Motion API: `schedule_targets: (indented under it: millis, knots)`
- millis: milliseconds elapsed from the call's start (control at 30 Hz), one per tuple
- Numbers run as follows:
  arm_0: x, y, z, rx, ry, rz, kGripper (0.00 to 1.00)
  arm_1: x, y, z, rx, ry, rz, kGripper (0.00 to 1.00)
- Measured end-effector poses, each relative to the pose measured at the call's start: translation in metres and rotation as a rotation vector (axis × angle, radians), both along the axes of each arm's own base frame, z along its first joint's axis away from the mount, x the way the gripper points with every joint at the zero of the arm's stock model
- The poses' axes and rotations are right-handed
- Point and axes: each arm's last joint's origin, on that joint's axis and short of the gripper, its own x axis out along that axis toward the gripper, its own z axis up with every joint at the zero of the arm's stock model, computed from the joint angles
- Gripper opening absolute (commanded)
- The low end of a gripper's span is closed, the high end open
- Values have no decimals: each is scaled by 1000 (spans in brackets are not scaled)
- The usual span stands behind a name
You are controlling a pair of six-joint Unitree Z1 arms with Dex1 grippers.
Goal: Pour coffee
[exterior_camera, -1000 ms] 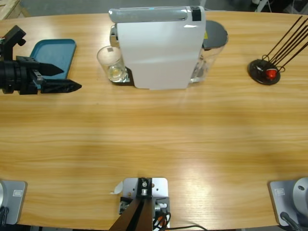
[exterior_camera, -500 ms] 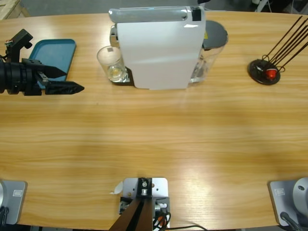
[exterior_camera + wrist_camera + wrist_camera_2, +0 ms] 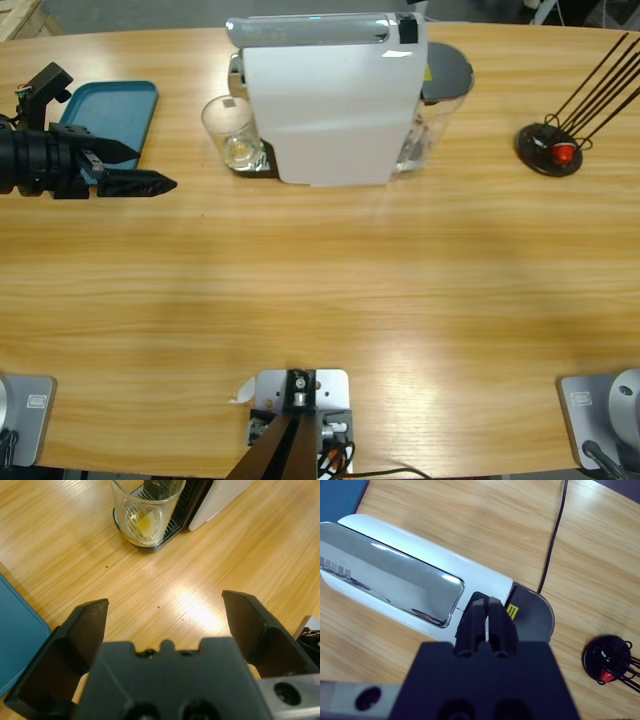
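High view: left gripper comes in from the left edge, upper left of frame, jaws spread wide w/ nothing between them, tips aimed right toward the glass. It's over bare table, lower edge of the blue tray just behind it. Left wrist view shows the same: both black jaws far apart at bottom of frame, wood grain between, glass at top center, well apart from the tips.

Glass is a clear tumbler, upright on the black drip tray at the left side of the white coffee machine, upper center. Coffee: only a shallow yellowish-brown film at the glass bottom.

Right gripper isn't in the high view; right wrist view looks down along it at the machine's chrome top, jaws pressed together, holding nothing. Grey lid of the water tank sits beyond the tips.

Black capsule stand w/ a red-orange capsule at upper right; also at lower right of right wrist view.
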Motion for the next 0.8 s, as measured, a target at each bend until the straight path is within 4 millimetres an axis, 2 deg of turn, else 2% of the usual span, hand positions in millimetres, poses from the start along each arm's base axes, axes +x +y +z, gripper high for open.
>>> schedule_targets:
  millis: [800]
  knots:
    - [1,0,0,-2,-5,0,1000,-1,0,-4,4,27,11,0]
